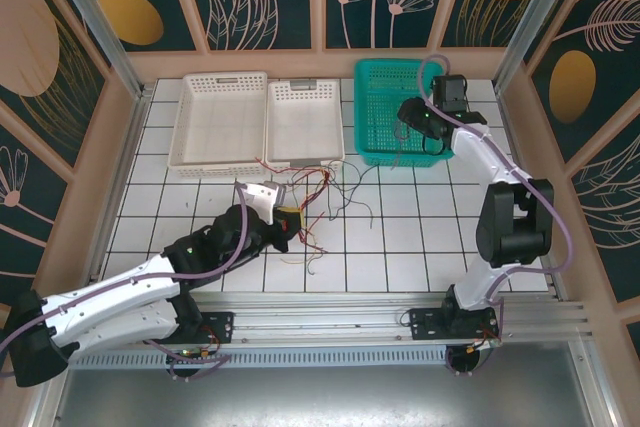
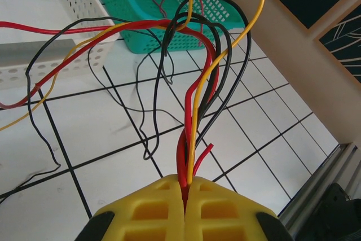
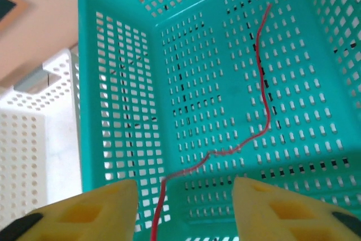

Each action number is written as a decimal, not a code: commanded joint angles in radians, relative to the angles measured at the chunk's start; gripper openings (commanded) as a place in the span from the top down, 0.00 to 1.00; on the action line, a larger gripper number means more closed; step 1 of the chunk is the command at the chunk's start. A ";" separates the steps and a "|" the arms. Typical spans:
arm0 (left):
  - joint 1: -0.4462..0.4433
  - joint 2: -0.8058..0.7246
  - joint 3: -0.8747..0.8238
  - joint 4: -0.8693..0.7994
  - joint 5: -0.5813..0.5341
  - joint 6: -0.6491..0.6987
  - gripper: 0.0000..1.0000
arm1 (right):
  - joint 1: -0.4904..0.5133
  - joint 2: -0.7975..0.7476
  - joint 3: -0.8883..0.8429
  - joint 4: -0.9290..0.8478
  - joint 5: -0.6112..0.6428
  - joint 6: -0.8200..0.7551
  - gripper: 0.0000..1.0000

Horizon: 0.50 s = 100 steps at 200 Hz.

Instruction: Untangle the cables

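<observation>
The left jaws are clenched on a bunch of thin red, black and yellow cables (image 2: pixel 188 134), which loop out ahead of them above the white tiled surface (image 2: pixel 113 179). The right jaws stand released over a teal perforated plastic basket (image 3: pixel 113 111); one thin red cable (image 3: pixel 260 83) lies on its floor, trailing back between them.

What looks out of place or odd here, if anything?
One red cable lies in the teal basket, its end trailing over the rim. The other cables, red, black and yellow, cross in a tangle, pinched by the shut left gripper.
</observation>
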 commanded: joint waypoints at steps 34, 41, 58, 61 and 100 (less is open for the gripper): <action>0.004 0.013 0.011 0.089 0.022 -0.002 1.00 | 0.018 -0.226 -0.101 0.074 0.001 -0.004 0.37; 0.004 0.015 0.011 0.095 0.024 -0.002 1.00 | 0.024 -0.246 -0.117 0.076 -0.001 -0.006 0.36; 0.004 0.021 0.006 0.111 0.035 -0.007 1.00 | 0.054 -0.312 -0.164 0.074 -0.040 -0.015 0.35; 0.005 0.022 0.005 0.115 0.037 -0.008 1.00 | 0.062 -0.326 -0.173 0.075 -0.048 -0.018 0.35; 0.003 0.010 -0.004 0.154 0.054 -0.024 1.00 | 0.234 -0.525 -0.403 0.174 -0.227 -0.002 0.35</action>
